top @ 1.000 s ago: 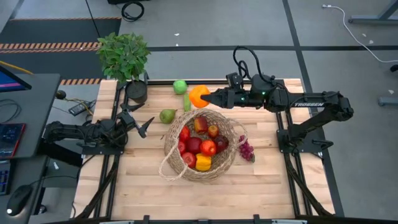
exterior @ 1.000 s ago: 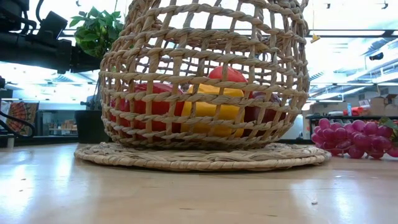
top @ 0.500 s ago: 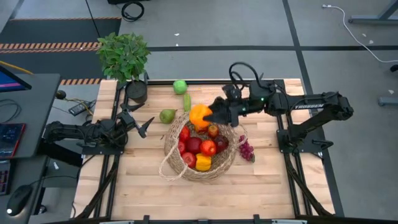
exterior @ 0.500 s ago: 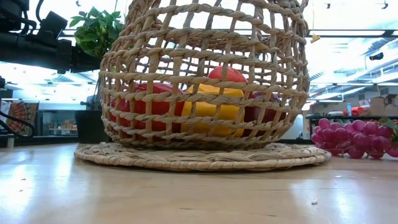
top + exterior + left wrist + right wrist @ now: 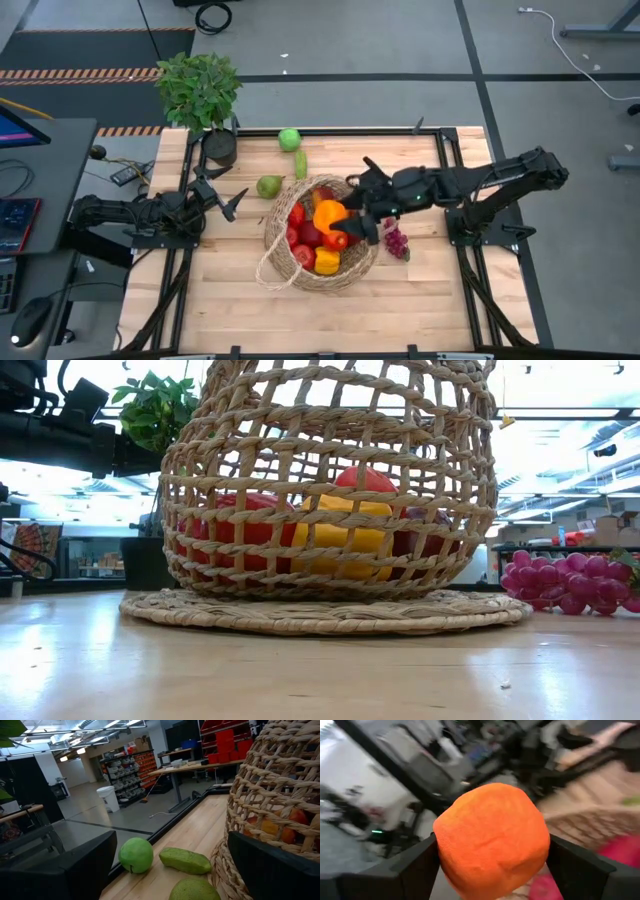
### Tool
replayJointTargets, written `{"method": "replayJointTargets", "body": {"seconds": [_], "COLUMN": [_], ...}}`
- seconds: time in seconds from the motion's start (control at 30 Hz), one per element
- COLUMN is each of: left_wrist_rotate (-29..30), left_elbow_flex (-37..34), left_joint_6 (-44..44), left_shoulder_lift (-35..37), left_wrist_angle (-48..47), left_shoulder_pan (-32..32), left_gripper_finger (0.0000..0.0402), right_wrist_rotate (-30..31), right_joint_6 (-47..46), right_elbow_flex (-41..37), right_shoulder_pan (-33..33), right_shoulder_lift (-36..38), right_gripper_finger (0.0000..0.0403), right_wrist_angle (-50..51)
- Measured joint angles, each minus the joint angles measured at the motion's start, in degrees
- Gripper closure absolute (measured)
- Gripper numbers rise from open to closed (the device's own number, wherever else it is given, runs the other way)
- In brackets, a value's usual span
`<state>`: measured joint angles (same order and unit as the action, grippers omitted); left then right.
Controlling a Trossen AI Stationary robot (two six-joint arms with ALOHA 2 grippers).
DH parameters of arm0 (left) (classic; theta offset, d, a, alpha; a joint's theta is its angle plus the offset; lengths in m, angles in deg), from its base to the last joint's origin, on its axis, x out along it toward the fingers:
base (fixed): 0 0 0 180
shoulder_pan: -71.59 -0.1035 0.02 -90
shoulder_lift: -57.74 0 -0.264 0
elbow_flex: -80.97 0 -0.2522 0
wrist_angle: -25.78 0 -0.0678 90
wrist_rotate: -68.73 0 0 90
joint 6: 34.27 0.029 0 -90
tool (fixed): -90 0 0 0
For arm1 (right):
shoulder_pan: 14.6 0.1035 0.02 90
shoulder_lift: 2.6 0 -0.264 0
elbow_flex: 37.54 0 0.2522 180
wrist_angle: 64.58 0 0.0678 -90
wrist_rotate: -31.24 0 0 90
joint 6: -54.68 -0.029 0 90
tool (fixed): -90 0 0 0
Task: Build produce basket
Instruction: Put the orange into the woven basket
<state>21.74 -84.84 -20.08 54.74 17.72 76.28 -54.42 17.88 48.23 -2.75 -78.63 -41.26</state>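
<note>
Over the basket (image 5: 320, 232) | right claw (image 5: 340, 214) gripping orange (image 5: 328, 215), having swung in from behind the rim | release probably coming | left claw (image 5: 225, 196) idling wide, worktop's left.

The wooden table (image 5: 200, 300) carries the basket (image 5: 280, 270), pear (image 5: 268, 186), green apple (image 5: 289, 139), grapes (image 5: 397, 242) and potted plant (image 5: 200, 90).

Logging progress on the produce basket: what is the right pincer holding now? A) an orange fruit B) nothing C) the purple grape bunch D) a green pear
A: the right pincer is shut on the orange fruit above the basket, each finger against one side of it.
</note>
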Motion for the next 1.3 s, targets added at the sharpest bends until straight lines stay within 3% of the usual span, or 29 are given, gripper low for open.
{"method": "replayJointTargets", "body": {"seconds": [0.1, 0.27, 0.7, 0.9, 1.3], "left_wrist_rotate": [0.01, 0.00, 0.02, 0.02, 0.01], "left_elbow_flex": [0.01, 0.00, 0.00, 0.01, 0.02], "left_joint_6": [0.00, 0.00, 0.02, 0.00, -0.01], "left_shoulder_lift": [0.02, 0.02, 0.02, 0.02, 0.02], "left_wrist_angle": [0.00, 0.04, -0.20, -0.23, -0.19], "left_shoulder_pan": [-0.01, 0.00, 0.00, 0.00, -0.01], "left_gripper_finger": [0.0014, 0.0014, 0.0014, 0.0014, 0.0014], "right_wrist_rotate": [4.14, 4.63, 9.77, 11.22, 7.46], "right_joint_6": [-1.08, -1.92, 9.99, 14.97, 28.74], "right_elbow_flex": [0.02, 1.56, 31.72, 38.89, 39.36], "right_shoulder_pan": [0.97, 2.81, 4.51, 4.51, 4.51], "right_shoulder_lift": [-0.55, -4.33, -29.19, -35.50, -39.33], "right_gripper_finger": [0.0063, 0.0063, 0.0063, 0.0063, 0.0063], "right_wrist_angle": [5.65, 11.88, 44.98, 50.40, 50.07]}}
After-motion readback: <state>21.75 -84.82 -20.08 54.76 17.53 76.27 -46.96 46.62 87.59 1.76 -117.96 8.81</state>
